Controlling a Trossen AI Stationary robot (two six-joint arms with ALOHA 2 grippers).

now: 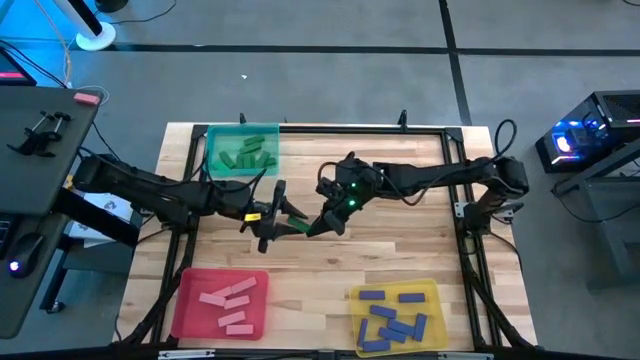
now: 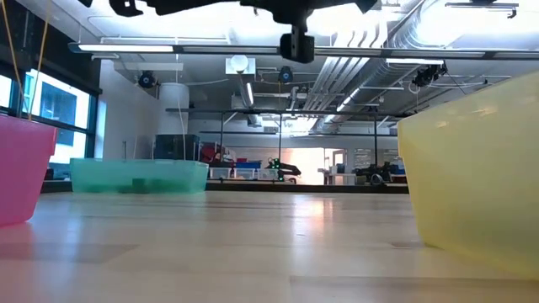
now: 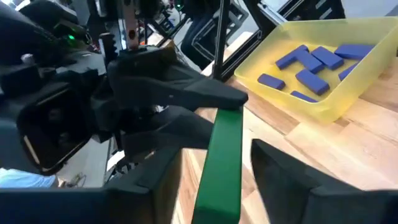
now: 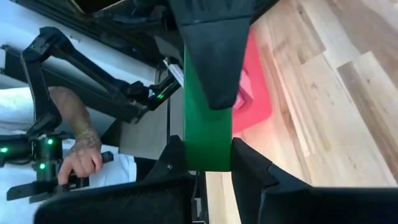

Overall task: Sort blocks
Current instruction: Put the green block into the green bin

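Observation:
A green block (image 1: 297, 226) hangs in the air over the table's middle, between my two grippers. My right gripper (image 4: 208, 149) comes from the table's right and is shut on one end of it. My left gripper (image 3: 217, 149) comes from the left and is open; its fingers stand on either side of the block's other end, with gaps showing. More green blocks lie in the green tray (image 1: 242, 150), pink ones in the red tray (image 1: 222, 300), blue ones in the yellow tray (image 1: 397, 315). My right gripper pinches the green block by its end (image 4: 208, 158) between the two fingers. It comes slanting from the table's right, and the block sticks out past the fingertips toward my left gripper. The block is lifted clear of the table.
The green tray stands at the far left, the red tray at the near left, the yellow tray (image 3: 323, 93) at the near right. Bare wood (image 1: 400, 250) lies between them. A person's hand (image 4: 81, 158) shows beyond the table's edge.

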